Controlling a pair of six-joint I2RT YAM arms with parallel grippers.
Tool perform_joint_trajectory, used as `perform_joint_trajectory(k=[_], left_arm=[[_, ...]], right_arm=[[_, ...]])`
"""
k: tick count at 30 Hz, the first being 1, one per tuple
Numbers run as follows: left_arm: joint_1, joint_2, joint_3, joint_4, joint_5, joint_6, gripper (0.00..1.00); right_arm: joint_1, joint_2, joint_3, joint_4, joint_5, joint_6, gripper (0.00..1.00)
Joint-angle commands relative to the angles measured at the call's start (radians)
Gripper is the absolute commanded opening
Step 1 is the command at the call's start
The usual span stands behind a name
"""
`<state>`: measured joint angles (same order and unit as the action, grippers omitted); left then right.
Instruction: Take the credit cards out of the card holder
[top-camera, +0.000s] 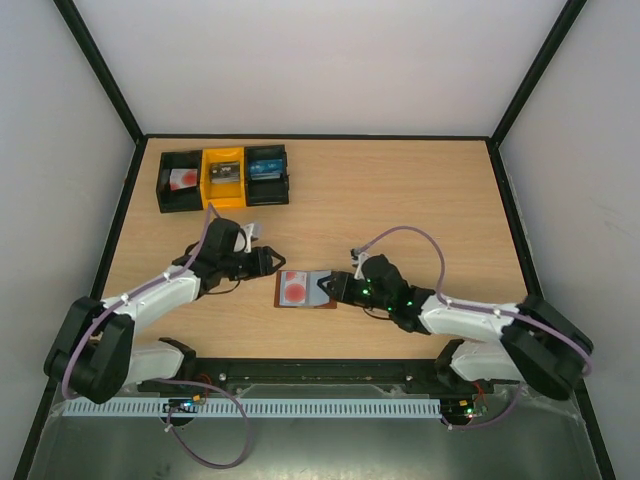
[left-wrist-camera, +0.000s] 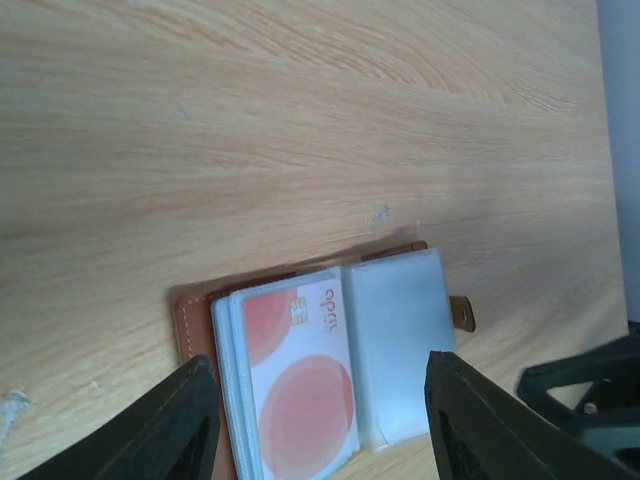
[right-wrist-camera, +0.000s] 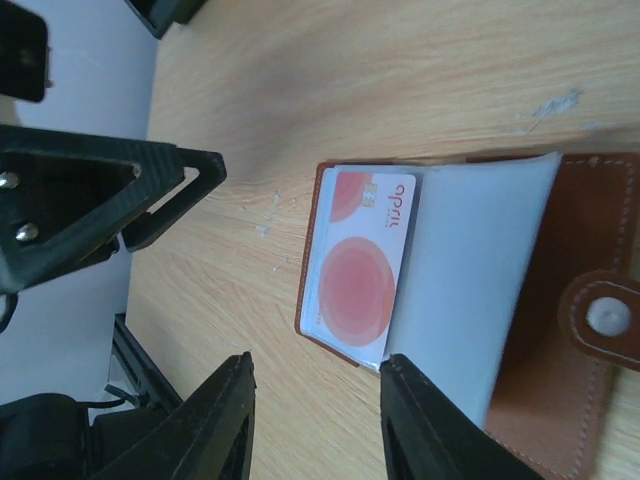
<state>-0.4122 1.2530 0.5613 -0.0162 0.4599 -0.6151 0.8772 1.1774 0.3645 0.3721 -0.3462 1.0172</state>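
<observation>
The brown card holder (top-camera: 326, 303) lies open on the table between my two arms. On its left half a white credit card (top-camera: 296, 288) with pink circles sits in a clear sleeve. My left gripper (top-camera: 267, 262) hovers open just left of the holder. In the left wrist view the card (left-wrist-camera: 300, 380) and holder (left-wrist-camera: 190, 320) show between its fingers (left-wrist-camera: 190, 420). My right gripper (top-camera: 334, 288) is open at the holder's right half. In its wrist view one fingertip (right-wrist-camera: 400, 375) is at the corner of an empty clear sleeve (right-wrist-camera: 470, 270), beside the card (right-wrist-camera: 360, 270). Only table shows between its jaws.
Three small bins stand in a row at the back left: a black one (top-camera: 165, 193) holding another white-and-pink card, a yellow one (top-camera: 223, 190), and a black one (top-camera: 268, 190) with something blue inside. The holder's snap tab (right-wrist-camera: 607, 317) lies to the right.
</observation>
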Motion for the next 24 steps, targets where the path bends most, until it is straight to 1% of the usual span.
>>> perform_joint_trajectory(k=[1, 4, 6, 8, 11, 15, 20, 24], left_arm=[[-0.011, -0.017, -0.05, 0.087, 0.06, -0.041, 0.56], [-0.019, -0.02, -0.1, 0.141, 0.077, -0.073, 0.51], [-0.027, -0.017, -0.125, 0.166, 0.08, -0.086, 0.45], [-0.033, -0.012, -0.147, 0.188, 0.076, -0.104, 0.42], [-0.049, 0.0, -0.184, 0.242, 0.08, -0.138, 0.41], [-0.082, 0.029, -0.195, 0.28, 0.077, -0.154, 0.4], [-0.095, 0.068, -0.221, 0.331, 0.057, -0.176, 0.25], [-0.107, 0.096, -0.236, 0.351, 0.015, -0.172, 0.19]], right_arm=[[0.001, 0.14, 0.065, 0.121, -0.06, -0.008, 0.32], [0.002, 0.246, 0.089, 0.166, -0.093, -0.004, 0.28], [0.001, 0.299, 0.1, 0.194, -0.118, 0.0, 0.25], [0.0, 0.341, 0.106, 0.215, -0.122, -0.001, 0.24], [0.001, 0.396, 0.112, 0.252, -0.135, -0.015, 0.22], [0.0, 0.456, 0.13, 0.265, -0.131, -0.038, 0.21], [-0.001, 0.521, 0.134, 0.293, -0.117, -0.046, 0.17], [-0.013, 0.553, 0.12, 0.297, -0.085, -0.065, 0.16]])
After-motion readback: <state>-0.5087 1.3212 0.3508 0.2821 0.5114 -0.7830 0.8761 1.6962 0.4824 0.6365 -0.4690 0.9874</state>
